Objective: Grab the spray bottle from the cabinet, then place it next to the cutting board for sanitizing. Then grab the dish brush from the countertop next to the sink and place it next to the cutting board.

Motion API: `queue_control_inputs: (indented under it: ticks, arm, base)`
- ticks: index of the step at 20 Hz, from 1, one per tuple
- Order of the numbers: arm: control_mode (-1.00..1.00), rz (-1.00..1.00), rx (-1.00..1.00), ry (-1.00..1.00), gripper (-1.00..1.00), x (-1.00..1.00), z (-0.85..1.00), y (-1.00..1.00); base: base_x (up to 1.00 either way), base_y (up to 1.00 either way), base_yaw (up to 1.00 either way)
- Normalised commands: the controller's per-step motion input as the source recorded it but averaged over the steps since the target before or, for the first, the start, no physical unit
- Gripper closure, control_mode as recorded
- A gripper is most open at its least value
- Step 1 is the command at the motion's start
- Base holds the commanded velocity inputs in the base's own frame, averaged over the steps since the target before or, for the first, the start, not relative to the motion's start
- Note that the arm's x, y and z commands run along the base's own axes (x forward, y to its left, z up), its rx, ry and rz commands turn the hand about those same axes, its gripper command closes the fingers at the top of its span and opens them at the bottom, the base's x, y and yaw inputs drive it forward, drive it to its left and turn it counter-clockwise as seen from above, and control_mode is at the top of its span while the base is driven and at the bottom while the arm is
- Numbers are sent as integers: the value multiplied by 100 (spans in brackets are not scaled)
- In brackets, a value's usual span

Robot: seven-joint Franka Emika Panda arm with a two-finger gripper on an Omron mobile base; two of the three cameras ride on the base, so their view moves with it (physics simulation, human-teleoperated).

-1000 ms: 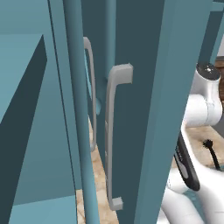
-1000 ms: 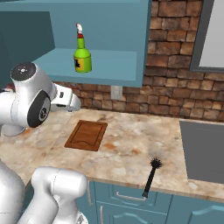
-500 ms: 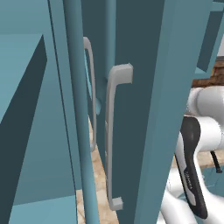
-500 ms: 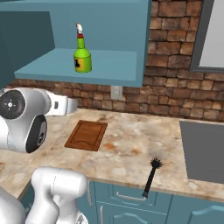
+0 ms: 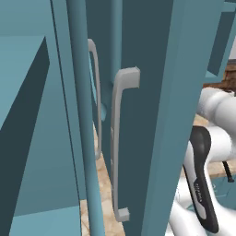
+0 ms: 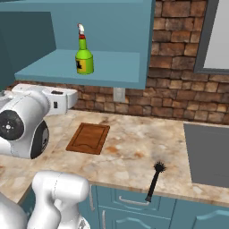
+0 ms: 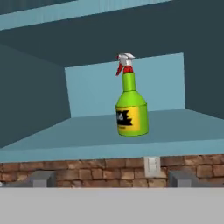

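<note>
My gripper hangs released and empty in front of the open cabinet, its fingertips level with the brick wall. The green spray bottle stands upright on the cabinet shelf, in front of me. On the table the cutting board lies flat near the wall, and the dish brush rests at the front edge, left of the sink

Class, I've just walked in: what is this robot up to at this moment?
The gripper is open and empty, aimed at the green spray bottle, which stands upright on the open cabinet shelf. Nothing has been picked up. The cutting board lies on the countertop, and the dish brush lies near its front edge.
</note>
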Motion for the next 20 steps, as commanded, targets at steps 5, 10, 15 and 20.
queue_control_inputs:
  ticks: [5, 10, 15, 20]
  arm:
    - [-100, 0, 0, -24, -100, -1, 59, 0]
    - [-100, 0, 0, -10, -100, -3, 52, -10]
    - [-100, -3, -5, 1, -100, -8, 60, 0]
    - [-100, -6, -5, 2, -100, -1, 51, 0]
  base:
    - [0, 0, 0]
    - [0, 0, 0]
    - [0, 0, 0]
    - [0, 0, 0]
